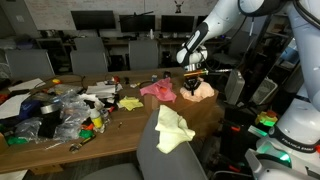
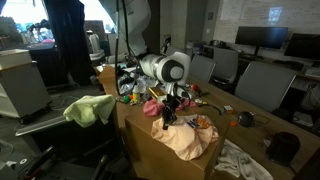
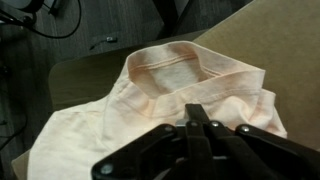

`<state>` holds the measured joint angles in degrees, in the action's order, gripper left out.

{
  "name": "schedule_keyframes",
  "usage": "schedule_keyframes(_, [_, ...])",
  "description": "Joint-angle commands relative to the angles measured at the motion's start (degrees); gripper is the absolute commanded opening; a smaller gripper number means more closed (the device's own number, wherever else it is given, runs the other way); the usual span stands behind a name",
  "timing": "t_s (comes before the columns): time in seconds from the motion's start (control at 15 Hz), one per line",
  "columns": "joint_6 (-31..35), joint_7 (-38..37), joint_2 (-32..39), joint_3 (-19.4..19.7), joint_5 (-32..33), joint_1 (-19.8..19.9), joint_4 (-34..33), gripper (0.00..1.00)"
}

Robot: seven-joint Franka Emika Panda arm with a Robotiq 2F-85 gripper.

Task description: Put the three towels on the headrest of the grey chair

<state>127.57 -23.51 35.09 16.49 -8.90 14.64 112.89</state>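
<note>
Three towels belong to this task, and one of them, the pale yellow towel (image 1: pixel 172 130), lies over the headrest (image 1: pixel 148 145) of the grey chair. The pink towel (image 1: pixel 157 90) is on the table (image 1: pixel 120 130). The peach towel (image 1: pixel 203 92) lies crumpled at the table corner, directly under the gripper (image 1: pixel 194 84). In the wrist view we see both jaws pressed together over this peach cloth with a thin fold between them, so we take it as gripped. We judge the cloth to be light, soft and limp: it will hang down and may drag, so a pinch on a raised fold near the middle seems safer than one on the edge. The wrist view shows the hem and the jaws closely, which the exterior views do not. Only the exterior views show the chair and the other two towels.
</note>
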Motion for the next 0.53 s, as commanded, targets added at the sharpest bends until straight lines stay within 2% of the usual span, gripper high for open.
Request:
schedule_keyframes(0.0, [2.19, 2.45, -6.10, -0.22, -0.91, 0.03, 2.58, 0.00])
schedule_keyframes(0.47, [11.04, 2.71, -25.79, 0.62, 0.20, -1.22, 11.20, 0.00])
